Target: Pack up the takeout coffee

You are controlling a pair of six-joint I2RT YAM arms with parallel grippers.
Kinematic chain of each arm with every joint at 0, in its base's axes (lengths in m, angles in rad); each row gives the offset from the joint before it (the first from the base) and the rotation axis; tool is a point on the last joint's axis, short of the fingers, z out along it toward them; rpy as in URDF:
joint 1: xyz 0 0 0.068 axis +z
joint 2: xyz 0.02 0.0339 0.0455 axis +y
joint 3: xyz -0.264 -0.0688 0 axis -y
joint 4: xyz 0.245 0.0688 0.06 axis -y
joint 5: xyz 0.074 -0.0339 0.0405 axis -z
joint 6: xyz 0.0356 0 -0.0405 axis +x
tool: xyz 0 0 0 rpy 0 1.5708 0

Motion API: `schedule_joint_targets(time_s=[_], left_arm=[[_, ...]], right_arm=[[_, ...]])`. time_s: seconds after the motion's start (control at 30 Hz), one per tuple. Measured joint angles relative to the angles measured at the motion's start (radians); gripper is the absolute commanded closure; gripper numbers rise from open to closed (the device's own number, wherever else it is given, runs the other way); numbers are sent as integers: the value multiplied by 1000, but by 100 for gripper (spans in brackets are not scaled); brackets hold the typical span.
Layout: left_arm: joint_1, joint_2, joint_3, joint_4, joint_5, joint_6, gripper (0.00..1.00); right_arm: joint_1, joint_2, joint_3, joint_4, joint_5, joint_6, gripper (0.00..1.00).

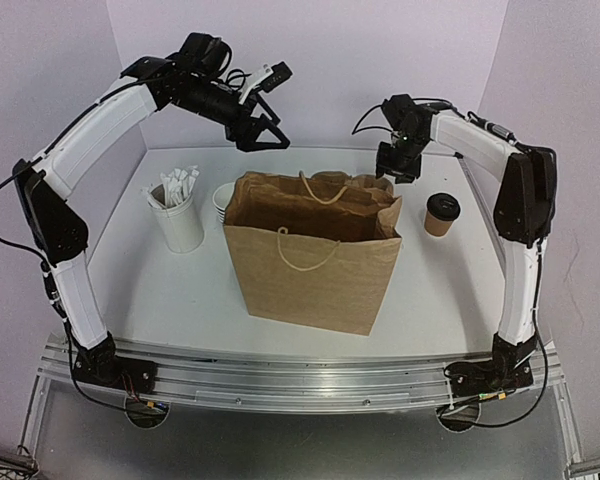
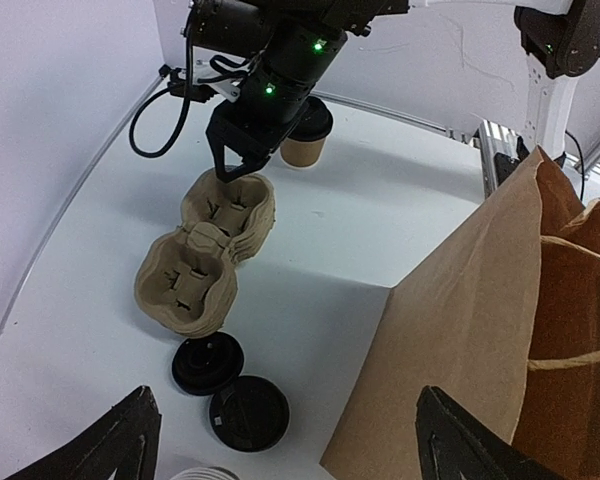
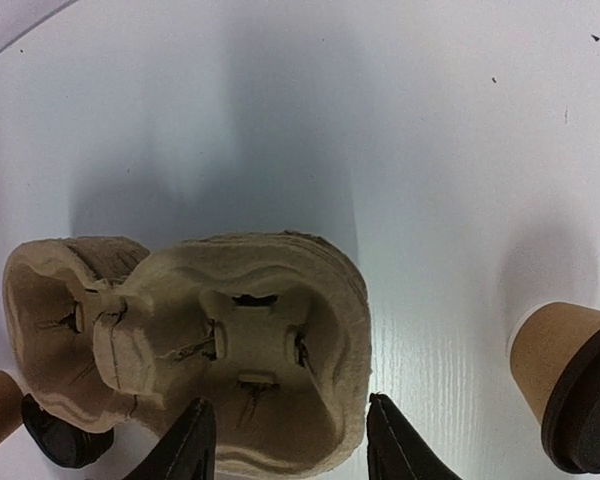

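Observation:
The takeout coffee (image 1: 441,213), a small brown cup with a black lid, stands on the table right of the brown paper bag (image 1: 315,255). It also shows in the left wrist view (image 2: 305,135) and the right wrist view (image 3: 570,385). My right gripper (image 1: 395,165) is open behind the bag, low over a stack of pulp cup carriers (image 3: 250,350), its jaws either side of the carrier's near edge (image 3: 292,445). My left gripper (image 1: 263,135) is open and empty, high above the table's back left; it also shows in the left wrist view (image 2: 280,445).
A tall white cup of wrapped straws (image 1: 178,215) stands left of the bag. A white-rimmed stack of cups (image 1: 223,200) and two loose black lids (image 2: 208,362) (image 2: 248,412) lie behind the bag beside the carriers (image 2: 210,250). The bag stands open and upright.

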State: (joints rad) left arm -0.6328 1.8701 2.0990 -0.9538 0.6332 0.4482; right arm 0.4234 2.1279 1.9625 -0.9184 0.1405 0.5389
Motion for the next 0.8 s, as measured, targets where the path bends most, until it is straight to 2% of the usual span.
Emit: schedule_joint_targets(time_s=[0.2, 0.37, 0.53, 0.8], left_arm=[[0, 120, 126, -147, 70, 50, 14], [43, 117, 136, -187, 155, 49, 10], [79, 92, 167, -264, 195, 112, 6], [-4, 60, 166, -356, 185, 254, 8]], right_arm=[[28, 0, 40, 2, -35, 0, 49], [36, 0, 58, 8, -62, 2, 48], [36, 0, 59, 9, -71, 9, 46], [37, 0, 58, 11, -71, 11, 45]])
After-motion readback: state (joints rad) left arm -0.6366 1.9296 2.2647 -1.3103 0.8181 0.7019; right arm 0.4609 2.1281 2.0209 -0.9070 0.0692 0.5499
